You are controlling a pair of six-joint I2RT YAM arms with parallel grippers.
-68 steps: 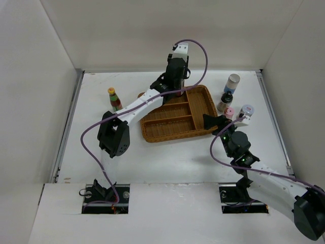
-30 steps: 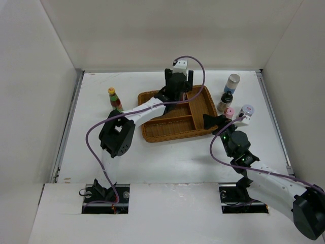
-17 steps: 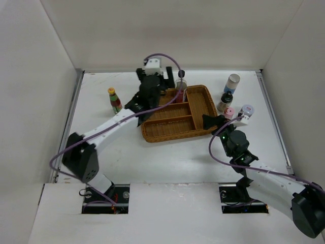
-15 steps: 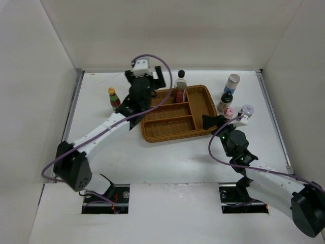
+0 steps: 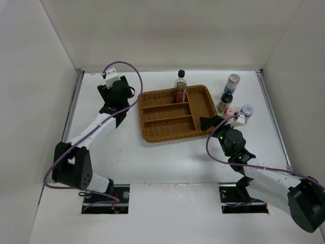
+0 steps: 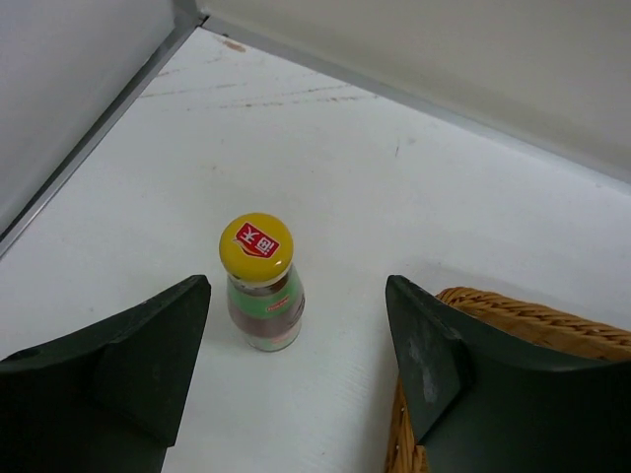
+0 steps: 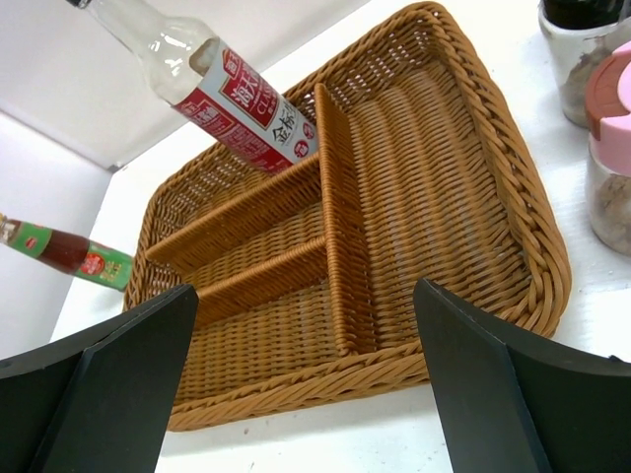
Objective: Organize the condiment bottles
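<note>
The yellow-capped red sauce bottle [image 6: 258, 281] stands upright on the table left of the wicker tray [image 5: 152, 134]. My left gripper [image 6: 300, 330] is open, and the bottle stands just ahead of its gap, nearer the left finger. From above, the left gripper [image 5: 114, 101] covers that bottle. The black-capped clear glass bottle [image 5: 180, 86] stands in the tray's back compartment. My right gripper [image 5: 209, 122] is open and empty at the tray's right front edge. The pink-capped jar [image 5: 229, 112], grey-lidded jar [image 5: 247, 110], dark-capped jar [image 5: 226, 99] and white-blue shaker [image 5: 232, 81] stand right of the tray.
The tray's other compartments hold nothing. Its rim [image 6: 532, 315] lies close under my left gripper's right finger. White walls close the table at the back and both sides.
My left gripper let go of the clear glass bottle in the tray's back compartment and swung left to the red sauce bottle. The right arm has barely shifted.
</note>
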